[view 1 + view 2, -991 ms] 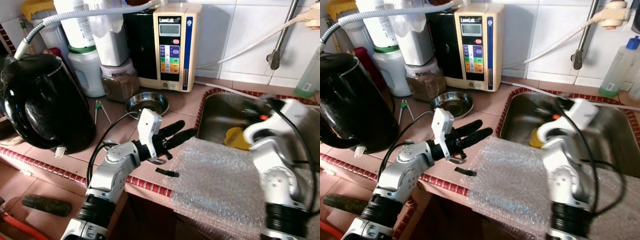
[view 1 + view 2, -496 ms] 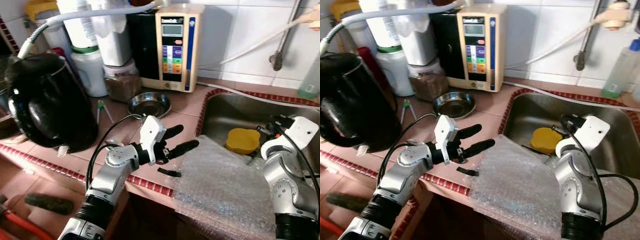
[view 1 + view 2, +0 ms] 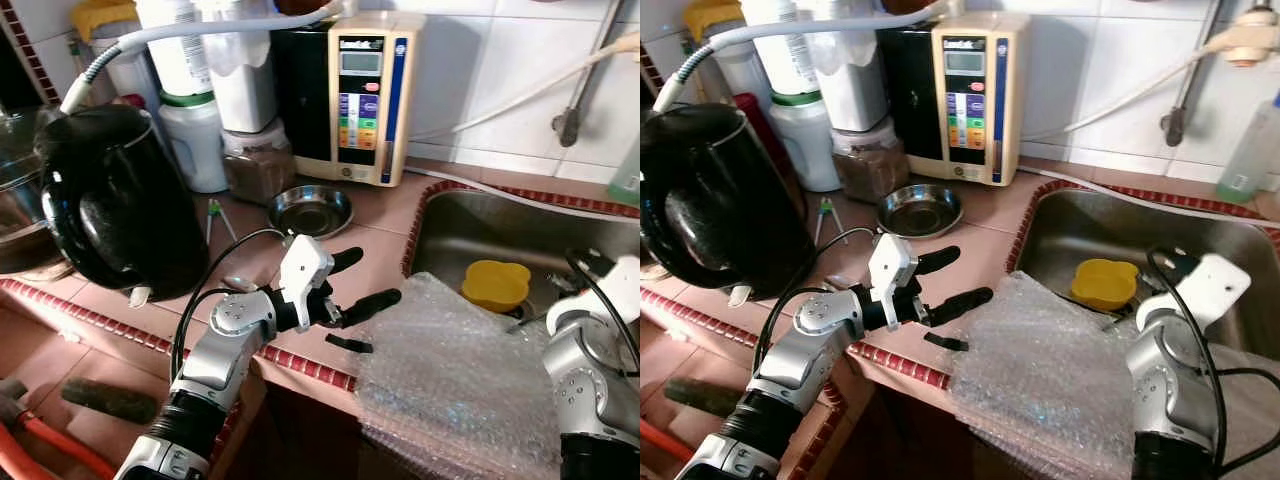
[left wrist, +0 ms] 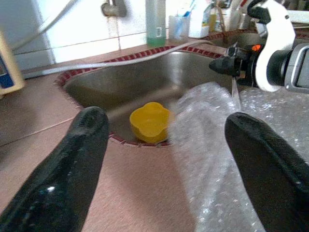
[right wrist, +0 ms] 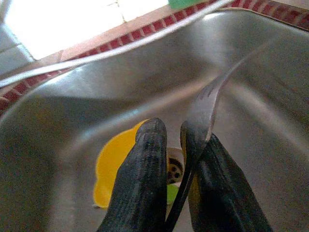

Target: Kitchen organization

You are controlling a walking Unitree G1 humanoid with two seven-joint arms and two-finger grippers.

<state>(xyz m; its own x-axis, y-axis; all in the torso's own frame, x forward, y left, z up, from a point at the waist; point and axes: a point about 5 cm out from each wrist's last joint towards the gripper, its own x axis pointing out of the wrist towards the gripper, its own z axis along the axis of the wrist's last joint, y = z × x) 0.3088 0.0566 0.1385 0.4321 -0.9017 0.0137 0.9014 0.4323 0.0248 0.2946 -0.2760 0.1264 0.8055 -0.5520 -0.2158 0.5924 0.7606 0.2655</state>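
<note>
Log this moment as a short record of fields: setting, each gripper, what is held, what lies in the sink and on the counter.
setting: tiled kitchen counter beside a steel sink
left gripper: open, above the counter by the bubble wrap's edge
right gripper: shut on a fork, over the sink
in sink: yellow cup
on counter: bubble wrap hanging over the front edge, steel bowl, black kettle, water ioniser, small black piece

Fork (image 5: 203,116) tines blurred (handle end sticking out past the right hand (image 5: 176,145) fingers); yellow bowl (image 5: 113,166) partly covered.
</note>
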